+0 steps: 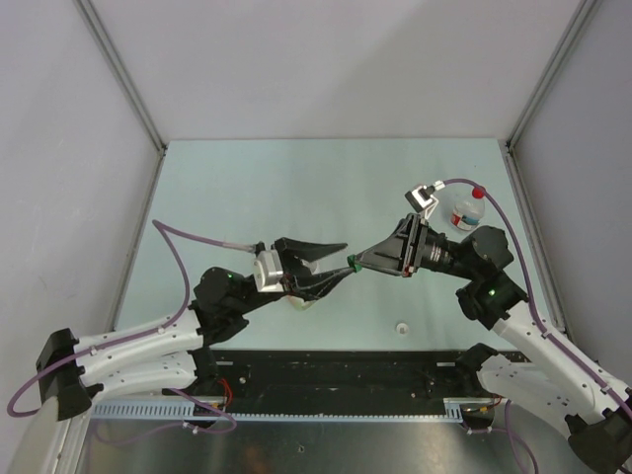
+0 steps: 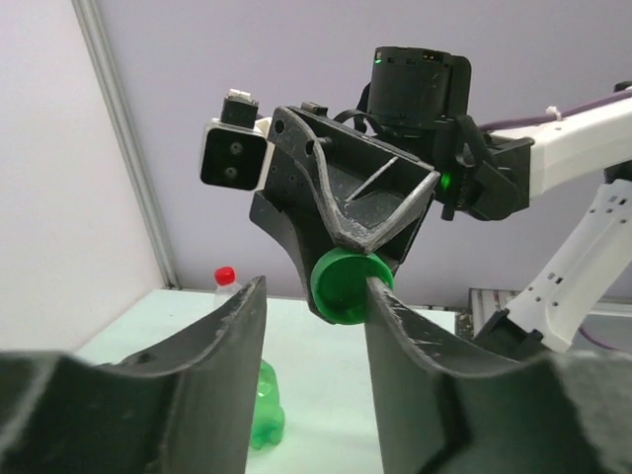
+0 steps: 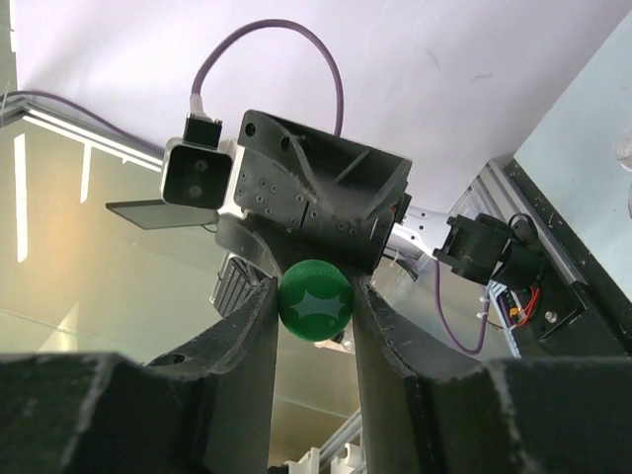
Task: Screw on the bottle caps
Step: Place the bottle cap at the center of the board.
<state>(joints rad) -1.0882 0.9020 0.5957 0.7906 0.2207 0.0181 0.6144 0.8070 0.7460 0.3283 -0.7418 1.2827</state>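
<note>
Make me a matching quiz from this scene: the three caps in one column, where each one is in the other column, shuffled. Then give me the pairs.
Things:
1. green cap
2. white cap
3. red cap

Places:
A. on top of the small clear bottle
B. between the fingers of the right gripper, up off the table
C. lying loose on the table, near the front edge

Pairs: 1-B, 2-C, 3-A
</note>
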